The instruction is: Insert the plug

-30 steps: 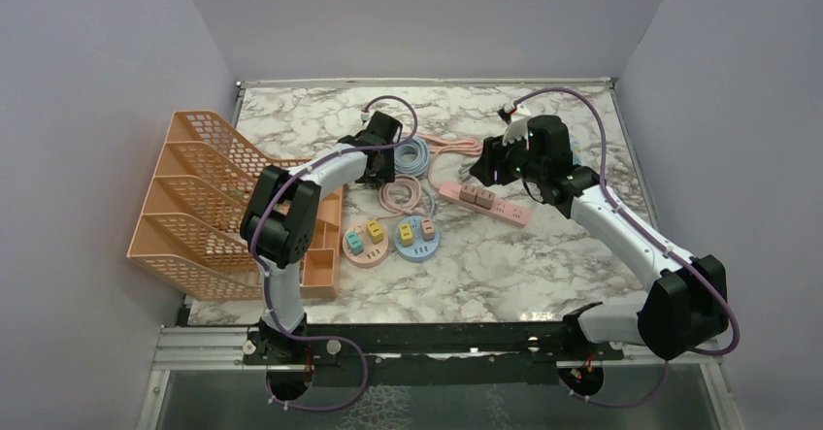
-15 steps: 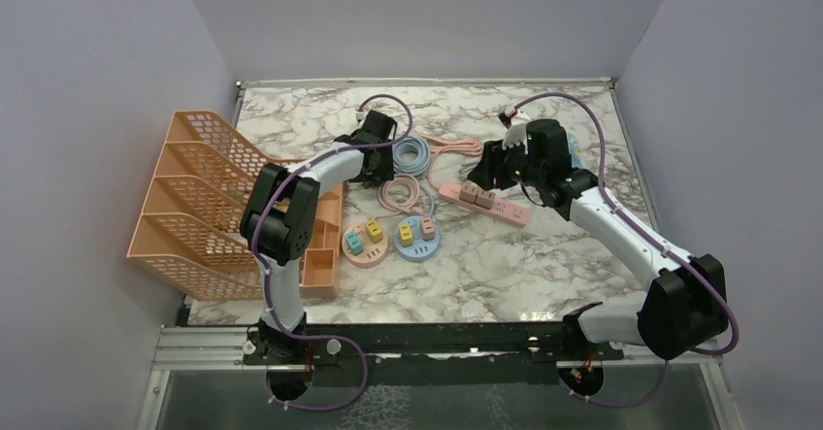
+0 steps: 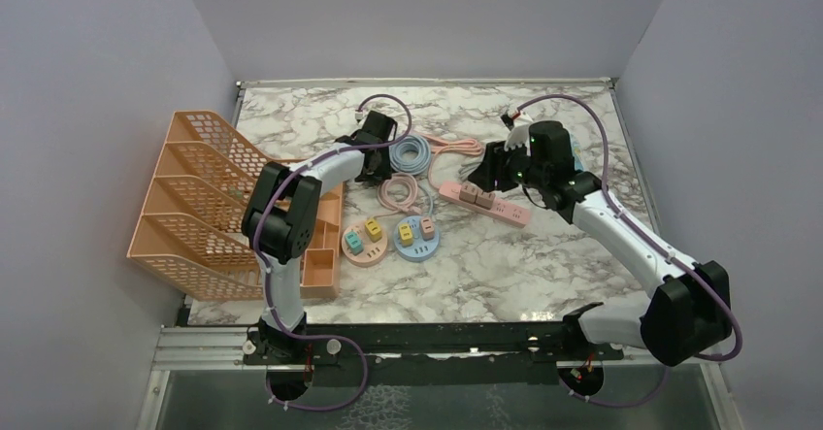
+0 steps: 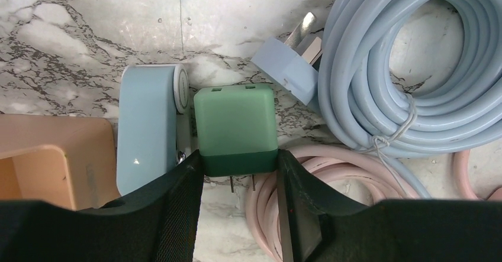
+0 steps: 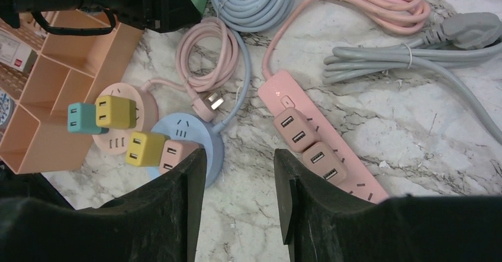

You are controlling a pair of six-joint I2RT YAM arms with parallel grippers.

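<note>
Green plug (image 4: pixel 237 120) is seen as satin, faintly translucent plastic; bare metal prongs (image 4: pixel 231 184) at 6 o'clock. Blue cable (image 4: pixel 379 78) at 3 o'clock: smooth, glossy sheathing. Tabletop (image 4: pixel 118 13) is finished in marble pattern, slight sheen. Pink power strip (image 5: pixel 358 182): smooth matt plastic. Orange rack (image 3: pixel 184 207): perforated plastic.

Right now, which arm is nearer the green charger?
Left: the left fingers pinch the green charger; the right fingers hover apart, near the pink power strip.
</note>
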